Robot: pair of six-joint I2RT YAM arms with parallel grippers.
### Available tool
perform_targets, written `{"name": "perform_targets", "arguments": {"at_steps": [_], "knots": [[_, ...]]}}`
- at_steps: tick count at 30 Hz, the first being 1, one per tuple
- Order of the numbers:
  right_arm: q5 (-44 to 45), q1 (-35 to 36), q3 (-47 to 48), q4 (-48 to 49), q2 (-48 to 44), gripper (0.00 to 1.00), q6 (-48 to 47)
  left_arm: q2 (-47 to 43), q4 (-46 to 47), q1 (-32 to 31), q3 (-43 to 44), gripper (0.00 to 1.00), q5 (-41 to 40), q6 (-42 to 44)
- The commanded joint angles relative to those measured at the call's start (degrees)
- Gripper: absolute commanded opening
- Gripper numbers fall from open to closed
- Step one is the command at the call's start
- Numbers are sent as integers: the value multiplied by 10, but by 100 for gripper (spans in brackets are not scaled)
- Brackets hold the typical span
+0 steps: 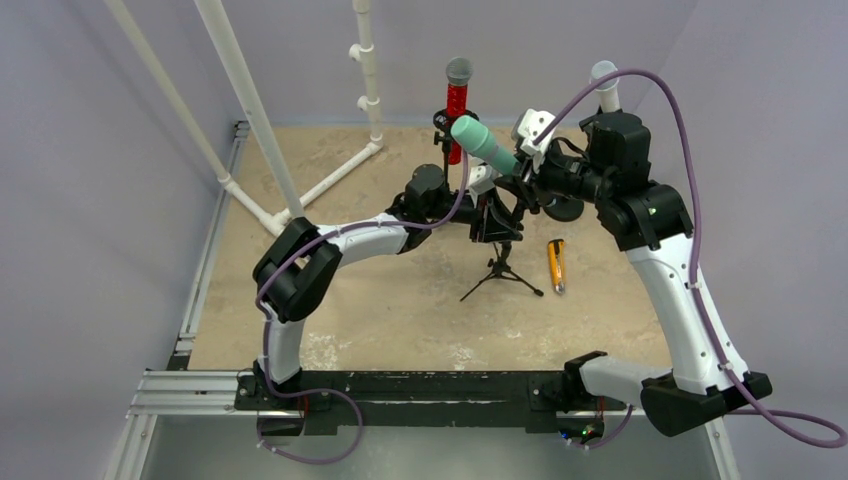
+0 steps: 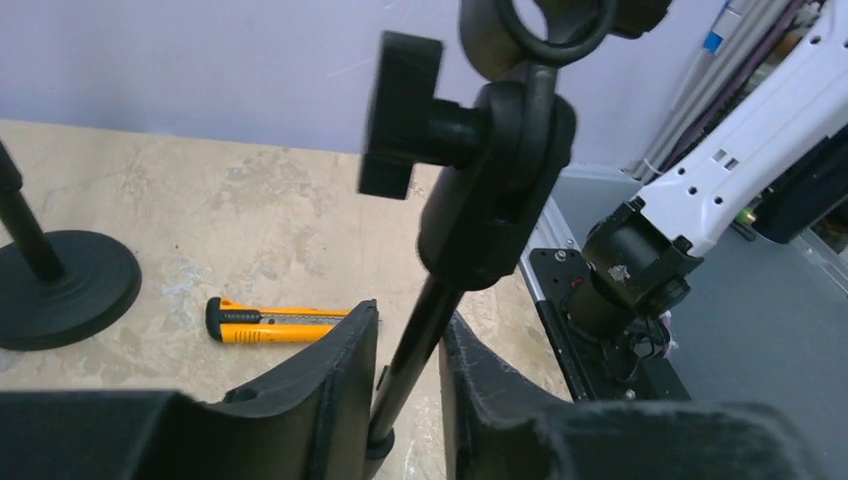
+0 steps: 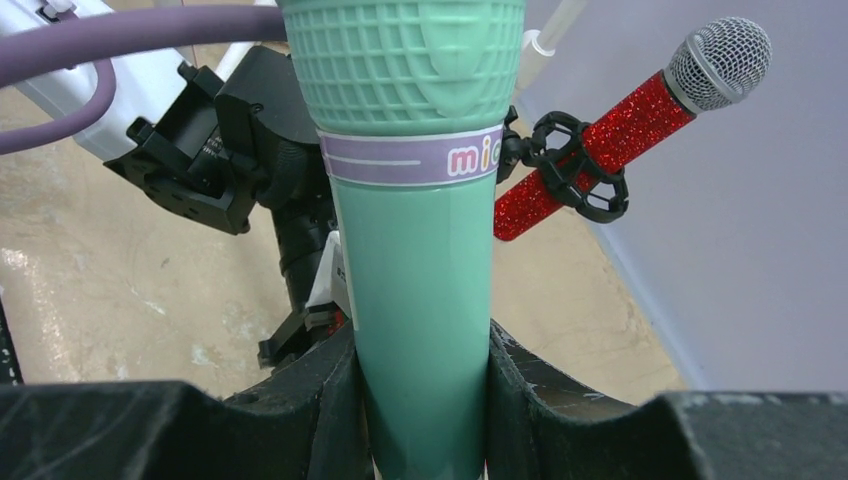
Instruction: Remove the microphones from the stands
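**Fingers tight on teal mic; hold on stand pole unclear**

Closest in the right wrist view: dark fingers (image 3: pixel 310 400) of right gripper (image 3: pixel 420 360) pressed against both flanks of teal toy microphone (image 3: pixel 420 250). Clamped low on the handle, grille end pointing away at 12 o'clock. From above, mic tilted over tripod stand (image 1: pixel 498 262), head toward 10 o'clock. Clip (image 2: pixel 482 40) at the top of the left wrist view showing wall through its ring, so mic judged out of the holder, or very nearly.

Left gripper (image 2: pixel 410 345) drawn in narrowly around stand pole (image 2: pixel 428 305). Firm contact on both pads impossible to confirm.

Risks, as judged:
- Smooth handle sliding through the pads if swung fast.
- Red glitter microphone (image 3: pixel 600 130) on its own stand, close at 2 o'clock of the teal one in the right wrist view. Careless sweep that way likely to knock it.
- Light tripod liable to tip or skid toward utility knife (image 1: pixel 556 265), at 4 o'clock of its legs, should the handle snag the clip with the pole loosely held.
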Motion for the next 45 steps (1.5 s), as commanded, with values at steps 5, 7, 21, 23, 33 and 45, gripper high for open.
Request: {"name": "perform_targets", "arguments": {"at_steps": [5,7,21,23,33,45], "knots": [[5,3,-5,-16,-13,0,33,4,55,-7,15,0,31,-17],[1,3,-1,-16,-10,0,33,1,43,-8,11,0,31,-7],[-83,17,37,1,31,0,72,-20,53,-9,-59,0,17,36],[-96,25,36,1,36,0,71,-21,42,-9,-61,0,15,45],[-128,50,54,-8,59,0,63,-33,-34,-10,-58,0,7,97],[-197,56,66,-9,63,0,86,-35,-105,-22,-44,0,0,135]]}}
